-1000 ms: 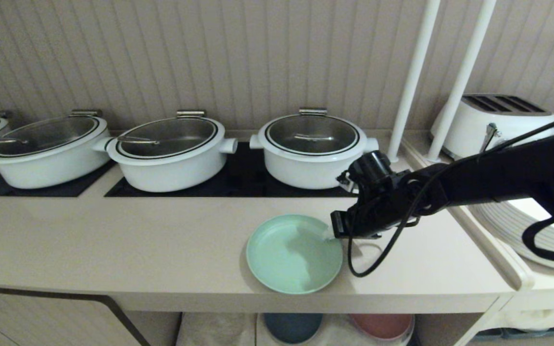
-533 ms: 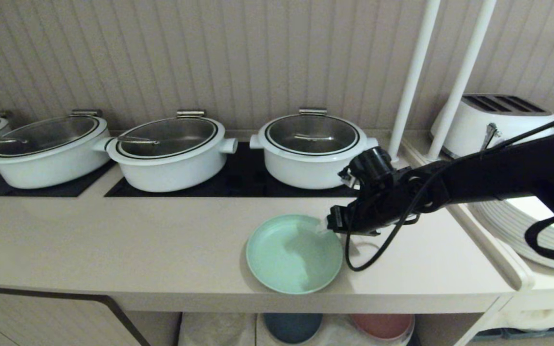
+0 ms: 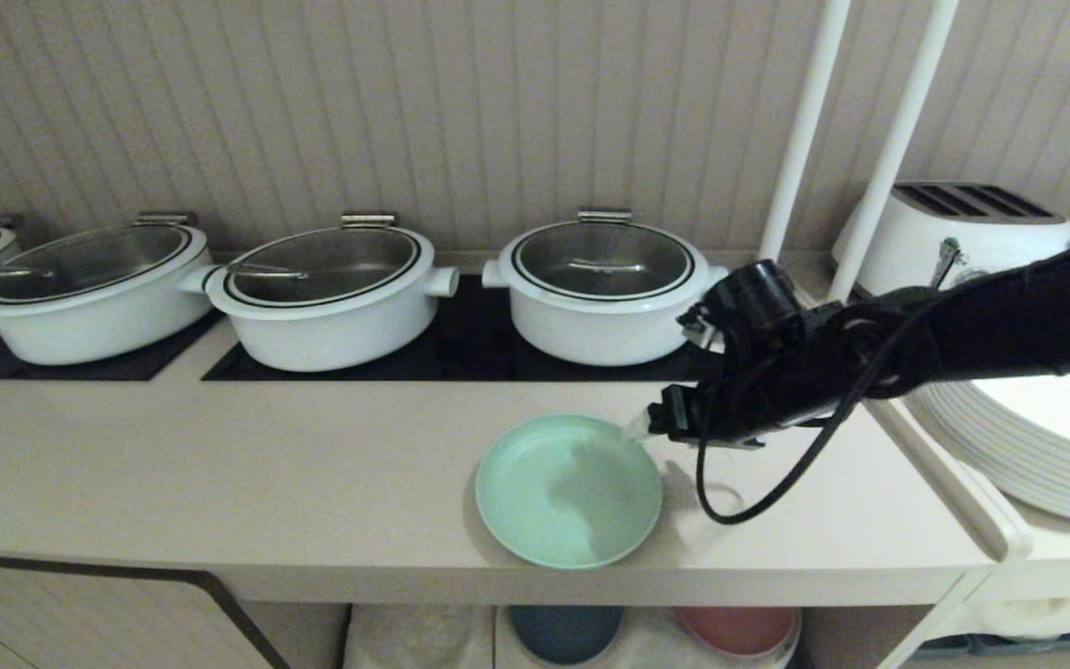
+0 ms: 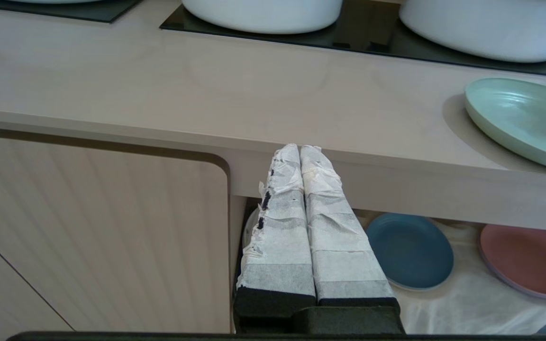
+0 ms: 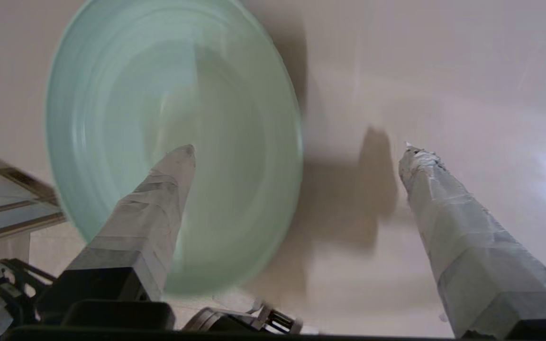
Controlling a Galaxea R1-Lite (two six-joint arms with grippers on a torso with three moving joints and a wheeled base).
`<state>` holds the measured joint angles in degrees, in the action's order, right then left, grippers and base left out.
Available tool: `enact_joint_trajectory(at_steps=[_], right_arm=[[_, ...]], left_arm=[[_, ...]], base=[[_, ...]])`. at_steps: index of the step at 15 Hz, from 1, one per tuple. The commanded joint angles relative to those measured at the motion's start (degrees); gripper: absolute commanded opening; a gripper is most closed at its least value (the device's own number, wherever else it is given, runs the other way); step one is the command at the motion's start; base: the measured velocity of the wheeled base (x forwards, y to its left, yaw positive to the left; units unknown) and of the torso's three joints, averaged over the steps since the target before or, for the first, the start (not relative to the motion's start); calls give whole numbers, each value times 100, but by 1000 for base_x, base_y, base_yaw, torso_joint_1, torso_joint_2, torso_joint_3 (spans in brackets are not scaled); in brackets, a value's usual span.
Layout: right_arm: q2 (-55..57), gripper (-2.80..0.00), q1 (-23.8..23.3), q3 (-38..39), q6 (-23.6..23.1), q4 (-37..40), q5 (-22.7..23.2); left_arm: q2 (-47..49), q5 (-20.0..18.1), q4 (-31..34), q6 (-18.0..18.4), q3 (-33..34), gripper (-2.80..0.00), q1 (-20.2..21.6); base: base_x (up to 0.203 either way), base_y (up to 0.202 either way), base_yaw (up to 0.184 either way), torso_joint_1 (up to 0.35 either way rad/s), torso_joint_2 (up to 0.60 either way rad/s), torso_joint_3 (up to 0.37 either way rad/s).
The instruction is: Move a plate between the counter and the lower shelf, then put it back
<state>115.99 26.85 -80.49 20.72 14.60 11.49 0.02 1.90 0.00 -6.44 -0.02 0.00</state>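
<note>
Counter [image 3: 312, 465] bears plate [image 3: 567, 491]; only right wrist view shows tool [image 5: 296, 151] spread

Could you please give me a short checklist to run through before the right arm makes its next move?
1. Round mint-green plastic plate lies flat on the long beige counter: ok.
2. Right gripper open, holding nothing: ok.
3. Its fingers free of the plate: cannot tell; one stands over the plate's inside, the other over bare counter.
4. Plate fully inside the counter's front edge: not ok; its near rim reaches the edge.
5. Left gripper shut, parked below the counter's front edge, out of the way: ok.
</note>
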Motion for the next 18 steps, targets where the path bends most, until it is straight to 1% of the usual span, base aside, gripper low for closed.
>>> enact_joint_trajectory(at_steps=[1, 5, 6, 10, 12, 14, 16, 18], right_arm=[[-440, 0, -30, 244, 4, 2, 5], [-1148, 0, -76, 806, -9, -22, -6], [-1347, -280, -85, 972, -12, -28, -13], [-2233, -280, -104, 1705, -16, -39, -159], [-2705, -280, -113, 2059, -62, -48, -400], [-3166, -280, -183, 2389, -243, -72, -762], [-3692, -280, -449, 2728, -492, -208, -1037], [-4296, -280, -958, 3230, -771, -619, -1102]], left_arm=[[-2, 3, 0, -7, 2, -280, 0], [-2, 3, 0, -7, 2, -280, 0], [-2, 3, 0, -7, 1, -280, 0], [-2, 3, 0, -7, 2, -280, 0], [-2, 3, 0, 2, 2, -280, 0], [-2, 3, 0, -5, 2, -280, 0], [-2, 3, 0, -1, -1, -280, 0], [-2, 3, 0, -7, -2, -280, 0]], base=[[0, 0, 0, 0, 0, 0], [0, 0, 0, 0, 0, 0], [0, 0, 0, 0, 0, 0], [0, 0, 0, 0, 0, 0], [0, 0, 0, 0, 0, 0], [0, 0, 0, 0, 0, 0], [0, 0, 0, 0, 0, 0], [0, 0, 0, 0, 0, 0]])
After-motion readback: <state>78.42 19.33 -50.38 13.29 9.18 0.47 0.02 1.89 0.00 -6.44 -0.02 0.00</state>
